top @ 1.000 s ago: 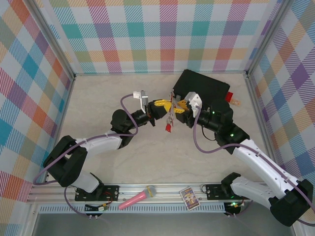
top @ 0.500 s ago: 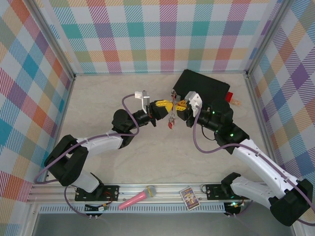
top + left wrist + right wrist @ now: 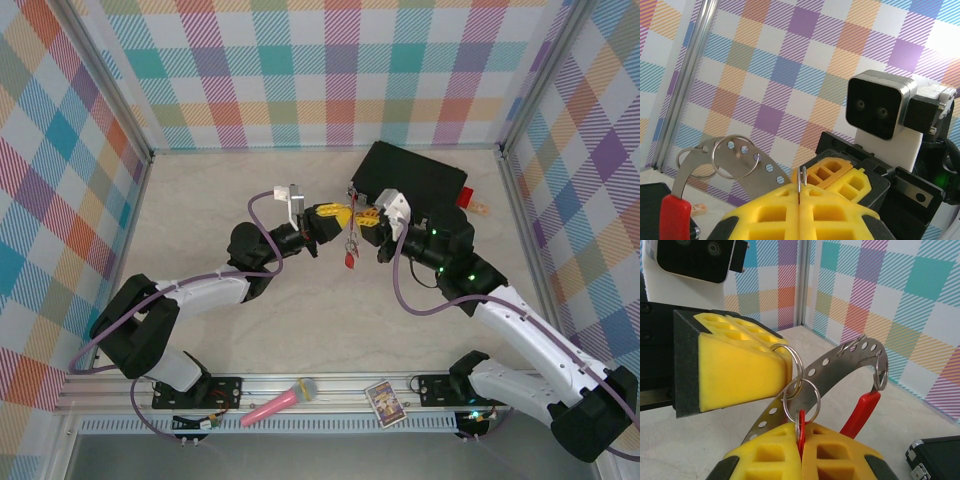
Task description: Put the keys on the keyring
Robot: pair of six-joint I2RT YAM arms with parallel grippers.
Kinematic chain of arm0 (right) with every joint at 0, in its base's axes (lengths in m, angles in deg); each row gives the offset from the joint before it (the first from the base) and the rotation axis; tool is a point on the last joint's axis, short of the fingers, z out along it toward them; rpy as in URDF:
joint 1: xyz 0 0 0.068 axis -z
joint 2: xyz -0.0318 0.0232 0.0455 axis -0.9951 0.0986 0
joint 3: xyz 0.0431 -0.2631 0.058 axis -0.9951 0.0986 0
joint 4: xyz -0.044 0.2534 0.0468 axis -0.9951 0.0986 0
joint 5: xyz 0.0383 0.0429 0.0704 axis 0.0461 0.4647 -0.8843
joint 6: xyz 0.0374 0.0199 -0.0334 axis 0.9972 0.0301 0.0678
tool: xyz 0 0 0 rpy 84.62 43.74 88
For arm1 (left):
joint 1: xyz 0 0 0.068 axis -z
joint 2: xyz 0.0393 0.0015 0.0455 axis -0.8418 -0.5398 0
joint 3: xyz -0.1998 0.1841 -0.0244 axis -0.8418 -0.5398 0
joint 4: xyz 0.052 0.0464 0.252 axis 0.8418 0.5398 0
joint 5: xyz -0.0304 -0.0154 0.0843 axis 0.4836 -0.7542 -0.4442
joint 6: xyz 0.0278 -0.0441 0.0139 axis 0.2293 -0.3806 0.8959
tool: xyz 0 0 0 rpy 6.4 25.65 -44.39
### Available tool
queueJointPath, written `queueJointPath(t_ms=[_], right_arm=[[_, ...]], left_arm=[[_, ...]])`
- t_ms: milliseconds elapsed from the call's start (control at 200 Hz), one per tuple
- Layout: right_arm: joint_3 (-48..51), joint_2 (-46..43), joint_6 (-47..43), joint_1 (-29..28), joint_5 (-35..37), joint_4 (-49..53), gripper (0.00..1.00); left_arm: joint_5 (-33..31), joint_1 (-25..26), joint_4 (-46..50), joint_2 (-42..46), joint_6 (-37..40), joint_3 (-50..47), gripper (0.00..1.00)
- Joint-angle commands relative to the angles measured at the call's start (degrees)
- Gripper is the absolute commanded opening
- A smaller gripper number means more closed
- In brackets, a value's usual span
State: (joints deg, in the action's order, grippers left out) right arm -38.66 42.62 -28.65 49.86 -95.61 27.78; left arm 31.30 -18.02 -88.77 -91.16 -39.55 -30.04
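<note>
Pinching key [image 3: 800, 424], right pincer [image 3: 801, 447] closed

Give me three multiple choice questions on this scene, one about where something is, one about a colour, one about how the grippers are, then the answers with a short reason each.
1. Where does the pink microphone lie?
A. hanging from a wall
B. on the metal rail at the near edge
C. at the far edge of the table

2. What colour is the key tag in the right gripper?
A. blue
B. green
C. red

3. How are the two grippers?
A. both wide open
B. both shut, each pinching something
C. one shut, one wide open

Answers:
1 B, the top view shows it lying on the rail.
2 C, the right wrist view shows a red tag between the yellow fingers.
3 B, the left gripper pinches a metal ring and the right one clamps the tag.
</note>
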Motion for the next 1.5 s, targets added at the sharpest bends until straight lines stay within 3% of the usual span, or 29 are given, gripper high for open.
queueJointPath(t_ms=[0,395,540,590,750,870,1020,1230,1495], right_arm=[[0.7,-0.2,-1.7,-1.0,-1.4,1.8,0.00],[-1.2,3.3,-2.2,-1.7,-3.5,4.8,0.03],[-1.2,2.4,-1.6,-1.7,-2.2,4.9,0.17],[-1.0,1.6,-1.3,-1.7,-1.5,4.8,0.27],[0.5,-1.9,0.4,-1.7,1.1,3.9,0.37],[2.1,-4.8,2.0,-1.2,0.8,2.7,0.38],[1.5,-6.2,7.3,0.5,-4.5,1.2,0.39],[-1.7,-3.2,17.2,3.8,-14.3,-4.2,0.40],[-4.4,1.6,29.5,5.9,-19.7,-12.6,0.38]], left_arm=[[-1.4,0.7,-3.2,1.9,-0.8,1.5,0.00],[-1.8,0.7,-3.3,2.7,-0.5,1.1,0.00],[-2.0,0.7,-3.3,2.8,0.2,0.4,0.00],[-2.2,0.7,-3.3,2.8,0.5,0.1,0.00],[-3.0,0.7,-3.3,2.7,0.9,-0.4,0.00],[-3.4,0.7,-3.3,3.0,1.3,-0.6,0.00],[-3.4,0.6,-3.3,2.9,1.2,-0.7,0.00],[-3.7,0.7,-3.2,3.0,1.3,-1.0,0.00],[-3.9,0.7,-3.2,3.1,1.9,-1.2,0.00]])
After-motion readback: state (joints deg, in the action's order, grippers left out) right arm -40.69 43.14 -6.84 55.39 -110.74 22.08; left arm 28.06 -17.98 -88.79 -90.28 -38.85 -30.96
